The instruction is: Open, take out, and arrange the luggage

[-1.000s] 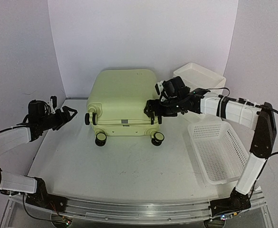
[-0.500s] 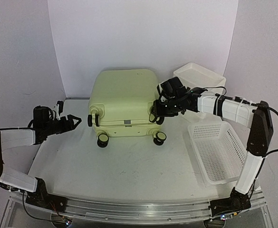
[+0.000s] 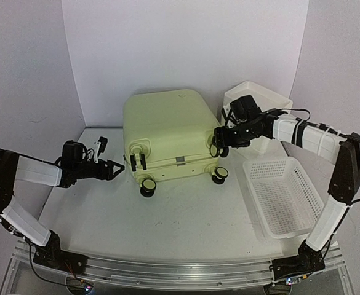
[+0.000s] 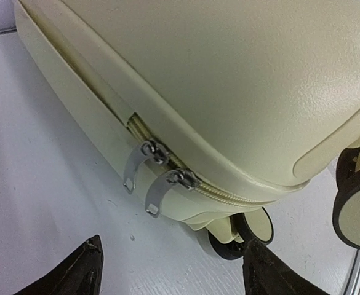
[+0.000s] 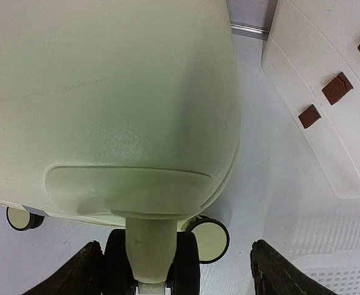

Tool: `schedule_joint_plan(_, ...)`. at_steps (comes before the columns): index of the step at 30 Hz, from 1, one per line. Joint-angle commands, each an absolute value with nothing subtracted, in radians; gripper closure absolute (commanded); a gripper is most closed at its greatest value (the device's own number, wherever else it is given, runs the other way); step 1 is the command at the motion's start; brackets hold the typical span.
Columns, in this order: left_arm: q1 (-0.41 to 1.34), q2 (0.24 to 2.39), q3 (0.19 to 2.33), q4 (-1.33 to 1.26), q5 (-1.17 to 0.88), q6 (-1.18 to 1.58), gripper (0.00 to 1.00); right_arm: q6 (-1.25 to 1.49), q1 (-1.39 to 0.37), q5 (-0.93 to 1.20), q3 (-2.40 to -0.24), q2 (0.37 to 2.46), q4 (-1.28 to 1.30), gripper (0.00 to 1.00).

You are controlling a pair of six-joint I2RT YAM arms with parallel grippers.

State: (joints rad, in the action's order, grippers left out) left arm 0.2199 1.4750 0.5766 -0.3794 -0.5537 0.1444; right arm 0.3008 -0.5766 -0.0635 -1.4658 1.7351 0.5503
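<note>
The left jaws stand wide and empty, low over the desk (image 3: 167, 233), pointing at two metal zipper pulls (image 4: 157, 195) on the side seam of the luggage (image 3: 164, 126). The right jaws, also spread wide, straddle a caster (image 5: 150, 249) at its near right corner. The luggage lies flat and zipped at mid-desk, wheels toward the arms, with a white mesh basket (image 3: 284, 196) to its right.

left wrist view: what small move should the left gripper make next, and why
Probably ease the left gripper forward and close on one of the two silver metal zipper pulls. The pale yellow-green hard-shell suitcase is zipped shut, the pulls hang side by side just ahead of the open jaws, and nothing is held yet.
</note>
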Motion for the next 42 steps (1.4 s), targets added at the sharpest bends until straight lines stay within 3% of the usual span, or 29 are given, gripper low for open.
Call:
schedule_joint_plan(1,0.247,1.512,0.64,-0.442,-0.544,0.069,0.21,0.275,-0.624,-0.081,-1.492,1.649,0.559,0.14)
schedule_joint_plan(9,0.249,1.59,0.694,-0.447,-0.537,0.061,0.37,0.295,-0.783,-0.031,-1.583,1.7,0.565,0.14)
schedule_joint_plan(18,0.249,1.657,0.77,-0.45,-0.613,0.003,0.51,0.311,-0.804,0.151,-1.61,1.762,0.5,0.15)
schedule_joint_plan(30,0.249,1.672,0.802,-0.449,-0.712,-0.073,0.99,0.328,-0.843,0.291,-1.699,1.879,0.457,0.16)
schedule_joint_plan(42,0.255,1.554,0.692,-0.449,-0.747,-0.012,1.0,0.381,-0.921,0.317,-1.841,2.029,0.446,0.14)
